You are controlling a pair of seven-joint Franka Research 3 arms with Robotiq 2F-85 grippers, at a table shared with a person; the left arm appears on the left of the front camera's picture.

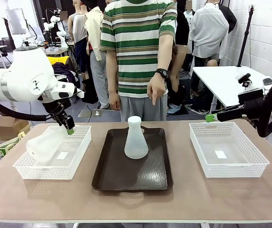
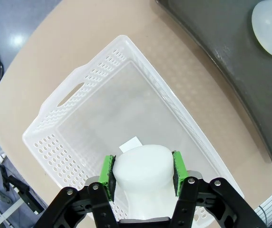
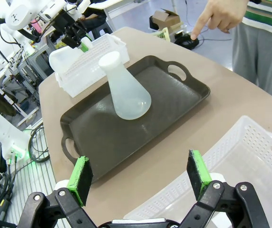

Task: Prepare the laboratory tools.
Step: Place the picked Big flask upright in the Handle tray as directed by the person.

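Closest to the robot's side is the bare tan tabletop (image 1: pixel 183 199). On it sit three things in a row: a white basket (image 1: pixel 55 152) on the robot's left, a dark brown tray (image 1: pixel 131 164) in the middle, and another white basket (image 1: pixel 227 149) on the right.

The left tool (image 1: pixel 69 128) is shut tight on the neck of one flask (image 1: pixel 45 145). Its green pads (image 2: pixel 108 171) press on both sides of the neck. This flask is tipped over on its side and hangs low in the left basket, with its wide bottom pointing away from the tool. I cannot tell if it touches the basket floor.

The second flask (image 1: pixel 136 138) stands up straight in the middle of the tray. Nothing is touching it.

The right tool (image 3: pixel 143 178) is wide open and holds nothing. It hangs above the far edge of the right basket.

At the far side a person's hand (image 1: pixel 156 88) points a finger down at the tray.

The flasks look light and stiff, and smooth enough to slip. They might crack if dropped. The short neck is the best place to grab, because the bottom looks too wide for the tool
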